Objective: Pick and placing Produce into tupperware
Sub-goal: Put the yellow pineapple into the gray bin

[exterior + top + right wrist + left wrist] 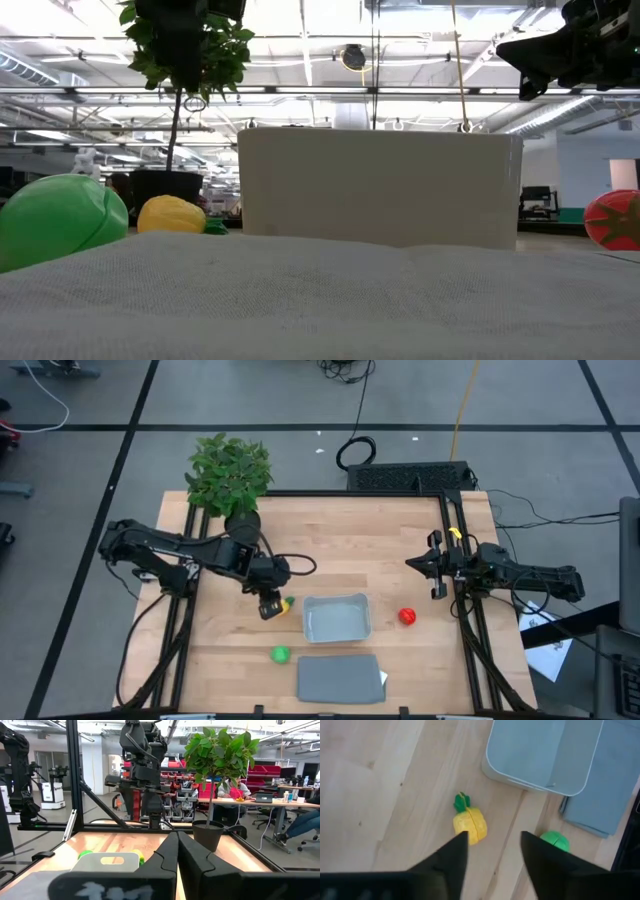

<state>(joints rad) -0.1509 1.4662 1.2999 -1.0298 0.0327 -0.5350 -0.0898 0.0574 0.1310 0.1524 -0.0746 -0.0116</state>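
My own two dark fingers (455, 852) are filling the near edge of my left wrist view, spread wide with nothing between them yet. So the left jaws (270, 606) are hovering open over the yellow piece with the green tip (470, 820), which is lying on the tabletop (350, 560) just ahead of one finger and a bit off to that side, not centred in the gap.

I'm reading this as the very first pick: I'm lining up on the yellow one, and none of the produce is in the tupperware (337, 618) yet. The tray is sitting empty just past the yellow piece, close by. The green piece (280, 654) is near my other finger, and the red piece (407, 616) is way over on the tray's far side, closer to my right jaws (437, 565). Those are parked near the table's edge, pressed together and holding nothing.

Next move, I'm thinking: shift sideways so the yellow piece is sitting between the fingers, drop down, then close. It's small and rounded, so an off-centre squeeze could squirt it out.

Stuff I can't make out: how high I am above the tabletop, since no view is showing that well. The low view is mostly blocked by the grey cloth (340, 678) up close and the tray wall, and the red piece is cut off at its edge.
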